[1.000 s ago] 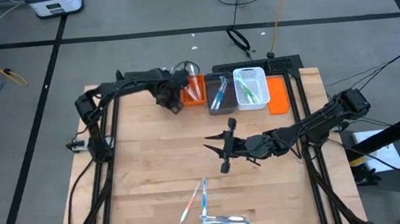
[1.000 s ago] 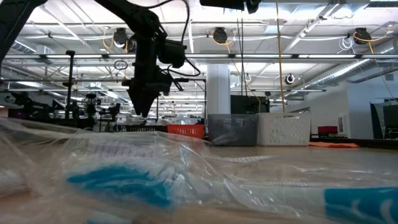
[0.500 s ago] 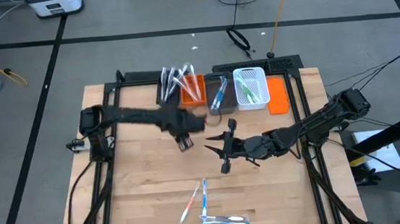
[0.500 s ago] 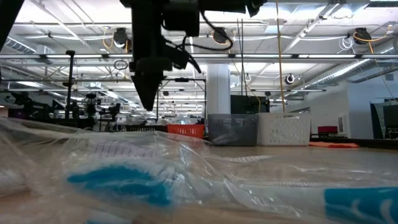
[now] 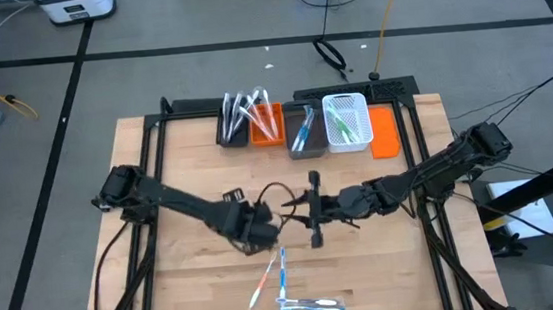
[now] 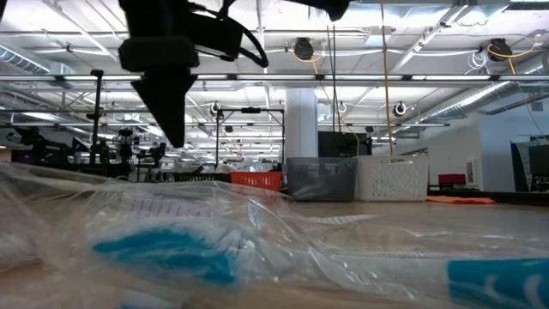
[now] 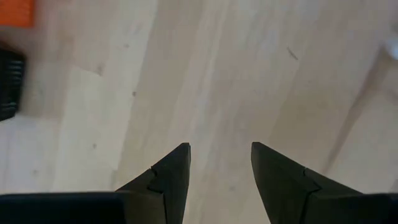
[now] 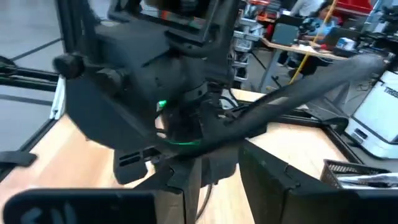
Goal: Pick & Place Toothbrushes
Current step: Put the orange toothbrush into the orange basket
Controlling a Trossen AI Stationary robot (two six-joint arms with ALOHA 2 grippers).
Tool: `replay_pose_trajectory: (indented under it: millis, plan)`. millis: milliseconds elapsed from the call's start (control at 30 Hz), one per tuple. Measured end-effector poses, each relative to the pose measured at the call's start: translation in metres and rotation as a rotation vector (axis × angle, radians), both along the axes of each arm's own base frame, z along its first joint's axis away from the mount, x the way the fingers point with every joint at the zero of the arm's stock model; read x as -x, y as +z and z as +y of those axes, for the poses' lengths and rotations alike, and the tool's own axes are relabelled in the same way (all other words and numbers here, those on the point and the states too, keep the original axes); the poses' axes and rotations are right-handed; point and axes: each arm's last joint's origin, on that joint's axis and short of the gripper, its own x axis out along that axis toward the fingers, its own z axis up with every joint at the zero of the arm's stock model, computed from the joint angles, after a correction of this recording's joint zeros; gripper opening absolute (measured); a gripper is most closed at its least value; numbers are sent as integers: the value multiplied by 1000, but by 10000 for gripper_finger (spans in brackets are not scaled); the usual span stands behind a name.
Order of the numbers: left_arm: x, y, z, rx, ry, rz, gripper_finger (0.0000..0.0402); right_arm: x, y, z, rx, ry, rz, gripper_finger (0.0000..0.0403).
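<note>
Left end effector [image 5: 261, 239] moved forward, open, empty.

No legible text, label, brand, number or sign found in any view. The clear wrapper [image 6: 257, 232] lying close to the low camera carries faint grey print, but it is too blurred to read. The white device [image 5: 76, 4] on the floor beyond the bench shows no readable marking. The bins show no lettering.
</note>
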Motion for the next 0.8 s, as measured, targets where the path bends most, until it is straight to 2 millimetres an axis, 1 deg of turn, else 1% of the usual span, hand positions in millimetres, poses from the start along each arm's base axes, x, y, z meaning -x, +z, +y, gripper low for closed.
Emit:
replay_pose_trajectory:
  millis: [167,267,500,667,800]
  plan:
    - [9,-12,-7,-30,26,12,173,3,1,10,9,160,0,100]
    - [14,-19,-9,-41,45,22,173,5,1,16,4,217,9,100]
    - [29,-32,-23,-57,71,44,173,11,-2,31,-64,266,50,100]
    - [34,-35,-31,-75,88,21,172,16,-4,41,-106,306,80,100]
    - [38,-36,-42,-52,74,6,172,22,-9,45,-74,322,148,100]
